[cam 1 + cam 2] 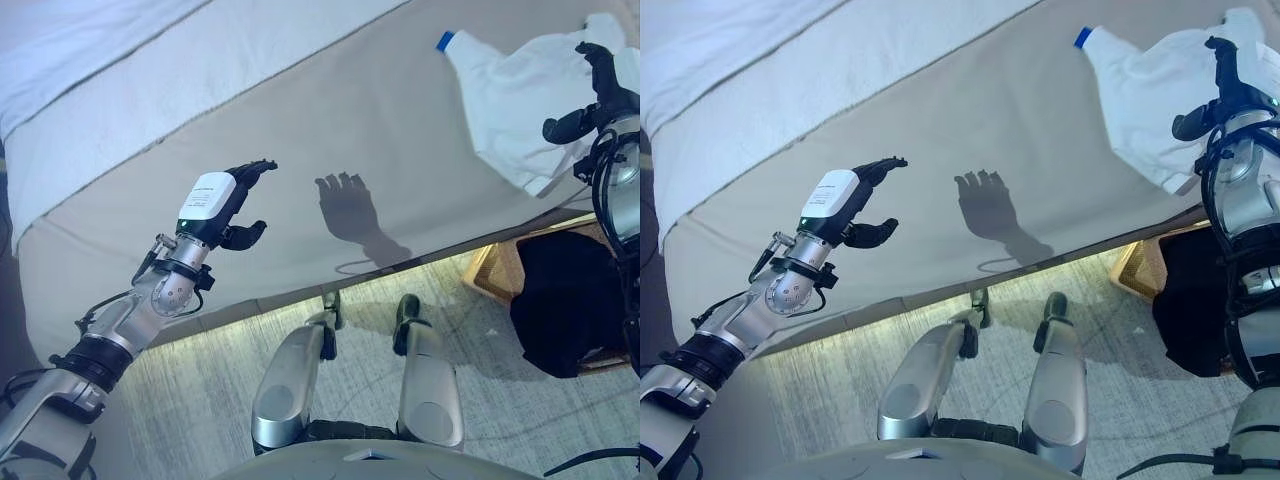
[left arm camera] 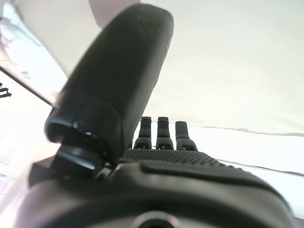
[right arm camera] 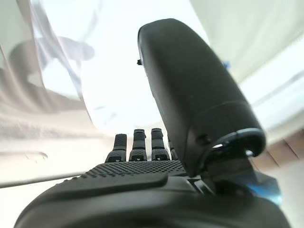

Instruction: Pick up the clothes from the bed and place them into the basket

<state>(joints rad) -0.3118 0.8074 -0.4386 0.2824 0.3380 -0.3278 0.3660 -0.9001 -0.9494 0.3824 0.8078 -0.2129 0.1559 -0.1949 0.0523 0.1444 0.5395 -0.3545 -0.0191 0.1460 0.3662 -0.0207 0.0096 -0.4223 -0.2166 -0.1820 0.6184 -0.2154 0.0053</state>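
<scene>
A white garment (image 1: 510, 90) with a blue tag lies on the bed (image 1: 350, 110) at the far right, near the bed's front edge. My right hand (image 1: 600, 85) is over its right part with fingers straight and open; the white cloth shows past the fingers in the right wrist view (image 3: 118, 95). My left hand (image 1: 225, 205) is held above the bare grey sheet at the left, open and empty. A wicker basket (image 1: 485, 270) stands on the floor at the right below the bed edge, with a black garment (image 1: 560, 300) in it.
A white duvet (image 1: 80, 40) covers the back left of the bed. A light patterned rug (image 1: 200, 350) lies on the floor in front of the bed.
</scene>
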